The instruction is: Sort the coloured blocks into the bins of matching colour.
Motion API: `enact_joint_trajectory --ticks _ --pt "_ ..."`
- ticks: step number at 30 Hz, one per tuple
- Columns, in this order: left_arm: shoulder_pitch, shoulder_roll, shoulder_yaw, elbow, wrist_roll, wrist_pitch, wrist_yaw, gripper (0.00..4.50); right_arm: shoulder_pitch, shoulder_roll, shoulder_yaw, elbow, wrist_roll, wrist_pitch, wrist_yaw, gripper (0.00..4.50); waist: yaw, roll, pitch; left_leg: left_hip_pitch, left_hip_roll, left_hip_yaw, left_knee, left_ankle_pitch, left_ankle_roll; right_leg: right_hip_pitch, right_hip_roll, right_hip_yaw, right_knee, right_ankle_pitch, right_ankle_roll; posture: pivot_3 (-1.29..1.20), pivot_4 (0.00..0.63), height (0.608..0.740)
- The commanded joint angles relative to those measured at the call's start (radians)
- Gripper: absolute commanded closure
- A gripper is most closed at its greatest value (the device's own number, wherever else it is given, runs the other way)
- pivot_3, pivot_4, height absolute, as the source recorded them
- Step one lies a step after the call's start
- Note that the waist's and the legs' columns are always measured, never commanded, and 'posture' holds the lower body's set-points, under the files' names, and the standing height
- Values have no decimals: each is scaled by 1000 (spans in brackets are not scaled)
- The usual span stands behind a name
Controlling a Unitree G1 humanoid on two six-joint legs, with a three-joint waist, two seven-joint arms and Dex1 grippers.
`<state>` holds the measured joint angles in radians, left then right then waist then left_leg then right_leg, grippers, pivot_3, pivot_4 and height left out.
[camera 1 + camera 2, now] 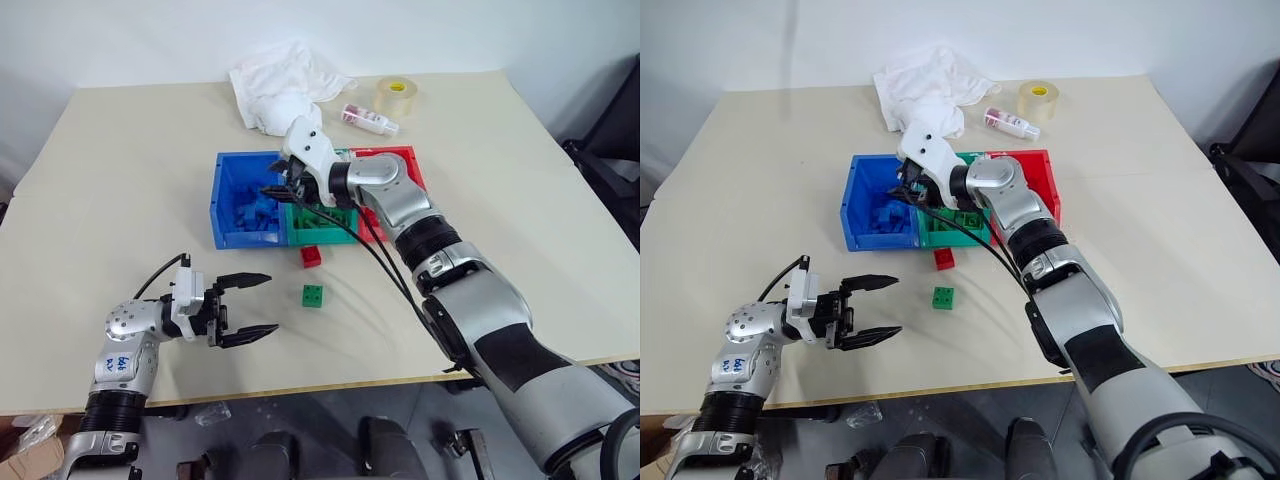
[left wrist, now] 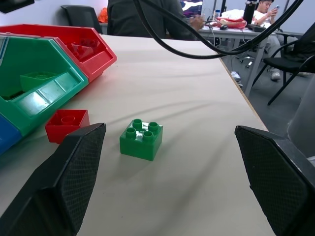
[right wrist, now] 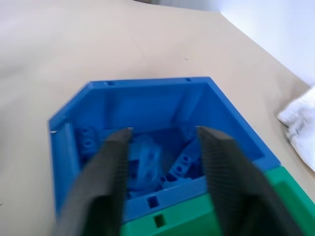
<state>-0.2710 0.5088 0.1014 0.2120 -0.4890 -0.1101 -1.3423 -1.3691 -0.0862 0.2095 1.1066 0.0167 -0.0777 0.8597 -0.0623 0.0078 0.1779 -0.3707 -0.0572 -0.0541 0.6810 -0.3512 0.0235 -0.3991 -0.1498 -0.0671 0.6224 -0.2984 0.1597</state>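
Note:
The three bins stand joined in a row at mid-table: blue bin [image 1: 228, 200], green bin [image 1: 335, 222], red bin [image 1: 405, 165]. Several blue blocks [image 1: 256, 215] lie in the blue bin. My right gripper [image 3: 162, 132] hovers over the blue bin, fingers apart, and a blurred blue block [image 3: 147, 156] shows below the gap. A red block [image 1: 311, 256] and a green block [image 1: 313, 296] lie on the table in front of the bins. My left gripper [image 1: 255, 306] rests open near the front edge, pointing at the green block [image 2: 141, 139] a short way off.
At the back of the table lie a crumpled white cloth [image 1: 285, 85], a clear tape roll [image 1: 396, 95] and a small bottle [image 1: 370, 120]. A black cable [image 1: 380, 265] trails along my right arm. People sit at a desk [image 2: 221, 19] beyond the table.

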Motion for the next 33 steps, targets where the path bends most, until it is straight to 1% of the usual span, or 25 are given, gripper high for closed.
enact_joint_trajectory --ticks 1,2,3,4,5,7,9,11,14,17,20,23,25,29,33 --pt "-4 1 6 -12 -6 -13 2 0 -17 -8 -37 -10 6 -47 29 1064 -1 0 0 0 0 0 0 0 0 0 0 0 0 0 0 0 150 740" --pt "-4 1 5 -12 -6 -13 2 0 -13 -12 -40 -13 5 -51 39 666 -2 0 0 0 0 0 0 0 0 0 0 0 0 0 0 0 150 740" --pt "-4 1 5 -12 -7 -12 1 0 -5 -19 -42 -23 5 -54 56 446 -3 0 0 0 0 0 0 0 0 0 0 0 0 0 0 0 150 740" --pt "-8 1 3 -8 -6 -12 -1 0 13 -35 -45 -50 11 -55 91 89 -3 0 0 0 0 0 0 0 0 0 0 0 0 0 0 0 150 740" --pt "-11 0 1 -5 -6 -11 -3 0 27 -47 -47 -70 16 -56 116 33 -3 0 0 0 0 0 0 0 0 0 0 0 0 0 0 0 150 740" --pt "-27 -1 -3 9 -4 -10 -7 0 92 -92 -51 -174 45 -44 206 33 1 0 0 0 0 0 0 0 0 0 0 0 0 0 0 0 150 740" --pt "-41 0 -3 24 -4 -10 -13 0 191 -145 -54 -330 89 -26 297 33 8 0 0 -1 0 -1 1 0 0 1 0 0 0 0 0 0 150 740" --pt "-51 2 -2 35 -4 -11 -17 0 265 -185 -60 -456 119 9 335 33 6 0 0 -1 -1 -2 2 0 0 1 0 0 0 0 0 0 150 740" --pt "-70 7 3 63 -2 -16 -27 0 418 -287 -85 -701 201 114 404 33 9 0 0 -1 -1 -2 2 0 0 1 0 0 0 0 0 0 150 740" --pt "-87 17 11 94 -2 -21 -38 0 609 -442 -134 -939 291 255 463 33 22 0 0 -2 -1 -2 2 0 0 1 0 0 -2 0 0 0 150 740" --pt "-96 26 17 114 -2 -24 -49 0 789 -584 -194 -1105 355 339 497 33 37 0 0 -2 -1 0 2 0 0 2 0 0 -4 0 0 0 150 740" --pt "-98 34 23 126 -3 -27 -58 0 956 -711 -264 -1206 385 392 506 33 43 0 0 -1 0 3 2 0 0 4 0 0 -8 0 0 0 150 740" --pt "-97 39 28 132 -3 -28 -63 0 1055 -773 -328 -1243 406 420 496 33 49 0 0 -1 0 4 3 0 1 5 0 1 -11 0 0 0 150 740" --pt "-97 43 31 139 -2 -30 -71 0 1142 -829 -390 -1272 424 436 474 33 54 0 0 0 1 8 3 0 1 6 0 2 -12 0 0 0 150 740" --pt "-101 42 31 138 -1 -29 -72 0 1139 -833 -384 -1289 435 452 454 33 62 0 0 0 2 8 3 0 1 6 0 2 -12 0 0 0 150 740"
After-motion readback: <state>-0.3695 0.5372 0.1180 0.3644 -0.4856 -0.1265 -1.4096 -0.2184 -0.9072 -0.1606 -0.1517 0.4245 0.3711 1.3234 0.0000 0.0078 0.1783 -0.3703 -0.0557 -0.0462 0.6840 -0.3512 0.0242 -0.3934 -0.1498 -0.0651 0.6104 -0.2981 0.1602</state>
